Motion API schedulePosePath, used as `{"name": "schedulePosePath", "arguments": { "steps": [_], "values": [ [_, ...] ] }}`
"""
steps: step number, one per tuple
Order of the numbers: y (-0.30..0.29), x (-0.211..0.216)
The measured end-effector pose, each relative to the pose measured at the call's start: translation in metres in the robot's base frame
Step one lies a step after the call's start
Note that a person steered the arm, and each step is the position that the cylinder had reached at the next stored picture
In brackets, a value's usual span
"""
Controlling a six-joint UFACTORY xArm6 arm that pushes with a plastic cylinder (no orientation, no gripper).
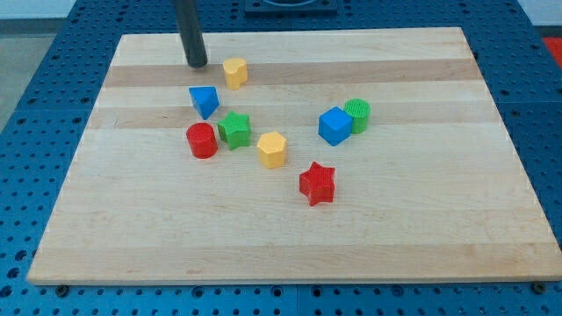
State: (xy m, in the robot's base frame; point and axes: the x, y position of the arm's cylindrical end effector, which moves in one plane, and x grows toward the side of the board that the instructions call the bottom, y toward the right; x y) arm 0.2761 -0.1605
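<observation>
Pale wooden board (290, 237) on blue pegboard: my tip (197, 64) sits near its far left edge, holding nothing, just left of the yellow heart-shaped block (234, 72), above the blue triangular block (204, 101).

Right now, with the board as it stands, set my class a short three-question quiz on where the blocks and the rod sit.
1. True or false: my tip touches the yellow block near the view's top.
2. Which block stands right beside the blue cube?
A. the red star
B. the green cylinder
C. the yellow hexagonal block
3. Fill in: the red cylinder sits just to the view's left of the green ____.

Key
1. False: a gap shows between them; my tip lies to that block's left, above the blue triangular block.
2. B
3. star
</observation>
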Motion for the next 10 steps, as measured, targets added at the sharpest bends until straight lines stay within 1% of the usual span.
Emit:
{"name": "schedulePosePath", "arguments": {
  "steps": [1,2,3,6,7,8,10],
  "values": [
    [0.003,0.016],
    [0.024,0.019],
    [0.068,0.021],
    [0.162,0.058],
    [0.2,0.061],
    [0.23,0.057],
    [0.243,0.024]
  ]
}}
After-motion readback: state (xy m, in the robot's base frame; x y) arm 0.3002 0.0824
